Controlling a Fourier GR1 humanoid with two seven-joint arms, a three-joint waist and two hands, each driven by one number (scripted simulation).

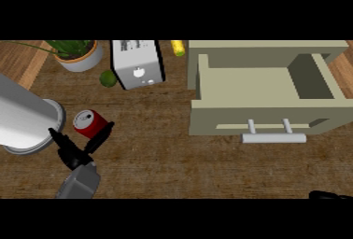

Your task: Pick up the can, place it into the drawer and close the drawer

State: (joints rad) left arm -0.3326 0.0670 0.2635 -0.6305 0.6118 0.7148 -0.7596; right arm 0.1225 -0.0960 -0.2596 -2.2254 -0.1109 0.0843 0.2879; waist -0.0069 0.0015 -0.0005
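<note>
Wooden desk (pixel 172 158) under your view. Your left hand (pixel 72 154) has its fingers (pixel 103 133) spread open around a red can (pixel 89 123), perhaps touching. It looks light, rigid, smooth; take it round its sides. Far right of the fingers, the drawer (pixel 262 88) stands open.

I see a dark brown wooden counter (pixel 179 163) with a lighter wood strip at its far left and far right edges. On it, at the left, stands a large silver cylindrical pot (pixel 24 119). Just beside it to the right stands a red can (pixel 89 123). Along the back I see a potted plant (pixel 77 55), a green lime (pixel 108 78), a white toaster (pixel 138 63) and a yellow item (pixel 179 47) I cannot identify. At the right sits a beige drawer unit (pixel 265 88), its drawer pulled open.
</note>
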